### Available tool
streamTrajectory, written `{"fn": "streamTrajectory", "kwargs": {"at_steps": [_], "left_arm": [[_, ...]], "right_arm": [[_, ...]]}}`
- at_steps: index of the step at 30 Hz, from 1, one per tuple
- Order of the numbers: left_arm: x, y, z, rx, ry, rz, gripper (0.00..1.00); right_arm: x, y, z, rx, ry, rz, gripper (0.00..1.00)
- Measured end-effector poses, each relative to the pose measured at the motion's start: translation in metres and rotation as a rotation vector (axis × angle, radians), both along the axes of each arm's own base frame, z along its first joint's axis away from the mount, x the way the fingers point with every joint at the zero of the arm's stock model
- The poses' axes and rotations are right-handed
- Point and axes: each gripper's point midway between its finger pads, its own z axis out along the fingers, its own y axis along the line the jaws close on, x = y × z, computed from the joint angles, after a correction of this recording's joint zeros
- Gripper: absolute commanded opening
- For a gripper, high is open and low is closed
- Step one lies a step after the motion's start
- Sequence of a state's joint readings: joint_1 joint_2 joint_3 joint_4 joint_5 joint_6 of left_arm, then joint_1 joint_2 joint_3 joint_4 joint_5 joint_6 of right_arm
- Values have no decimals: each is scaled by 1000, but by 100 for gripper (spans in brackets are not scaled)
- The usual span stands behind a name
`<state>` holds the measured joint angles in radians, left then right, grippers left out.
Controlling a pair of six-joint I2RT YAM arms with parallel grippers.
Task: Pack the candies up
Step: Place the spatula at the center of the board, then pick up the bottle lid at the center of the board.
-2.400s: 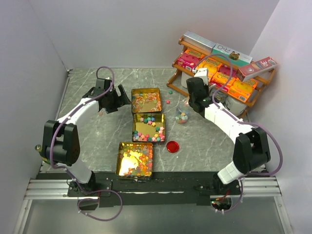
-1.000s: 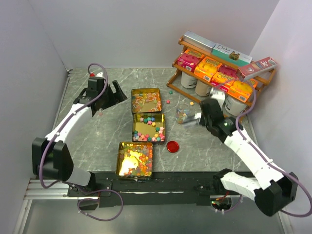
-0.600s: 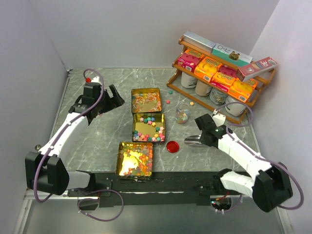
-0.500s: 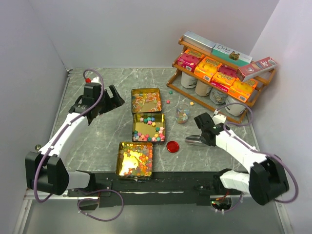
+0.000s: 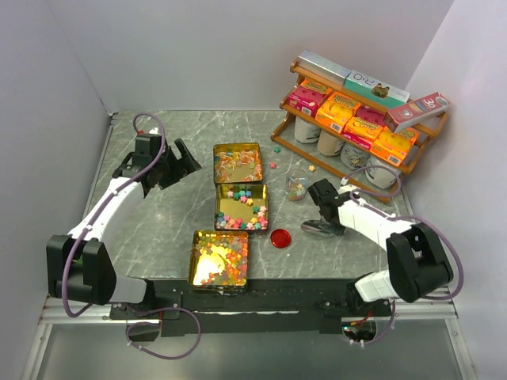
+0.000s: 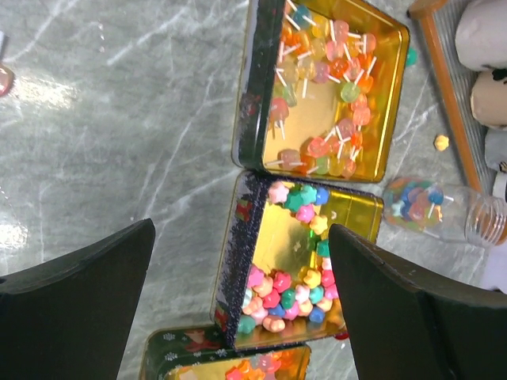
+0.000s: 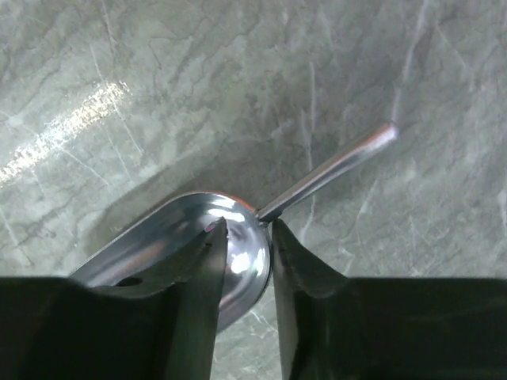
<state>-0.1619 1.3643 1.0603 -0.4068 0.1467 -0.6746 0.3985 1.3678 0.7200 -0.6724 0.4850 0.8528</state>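
Note:
The candies (image 5: pixel 234 222) fill three open gold tins: star-shaped ones in the middle tin (image 5: pixel 258 207), stick sweets in the far tin (image 5: pixel 237 146), a mixed heap in the near tin (image 5: pixel 195 255). A small clear jar (image 5: pixel 297 187) also holds some. My right gripper (image 5: pixel 322 220) is low over a metal scoop (image 5: pixel 314 230) that lies on the table. In the right wrist view this gripper (image 7: pixel 249 229) is open a little, one fingertip inside the scoop (image 7: pixel 158 245) bowl and one outside its back rim. Beside the tins my left gripper (image 5: pixel 188 162) hangs wide open and empty; its wrist view shows the star candies (image 6: pixel 291 289).
A red round lid (image 5: pixel 279 237) lies left of the scoop. A wooden rack (image 5: pixel 358 178) with orange and pink boxes and white tubs stands at the back right. A few loose sweets (image 5: pixel 272 165) lie between the far tin and the rack.
My right arm carried the scoop from the jar down to the table beside the red lid, and its jaws have parted. The left arm shifted slightly and stays open.

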Motion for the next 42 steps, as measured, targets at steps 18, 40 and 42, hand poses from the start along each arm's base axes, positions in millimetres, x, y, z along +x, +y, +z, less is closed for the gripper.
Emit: {"fn": "streamTrajectory", "kwargs": {"at_steps": [18, 40, 42], "left_arm": [[-2, 2, 20, 8, -38, 3, 96], [-11, -1, 34, -13, -71, -22, 96], [-11, -1, 34, -15, -70, -24, 97]], "right_arm": [[-5, 24, 82, 148, -160, 205, 63], [-32, 207, 1, 218, 165, 1063, 36], [-31, 208, 1, 218, 163, 1066, 36]]}}
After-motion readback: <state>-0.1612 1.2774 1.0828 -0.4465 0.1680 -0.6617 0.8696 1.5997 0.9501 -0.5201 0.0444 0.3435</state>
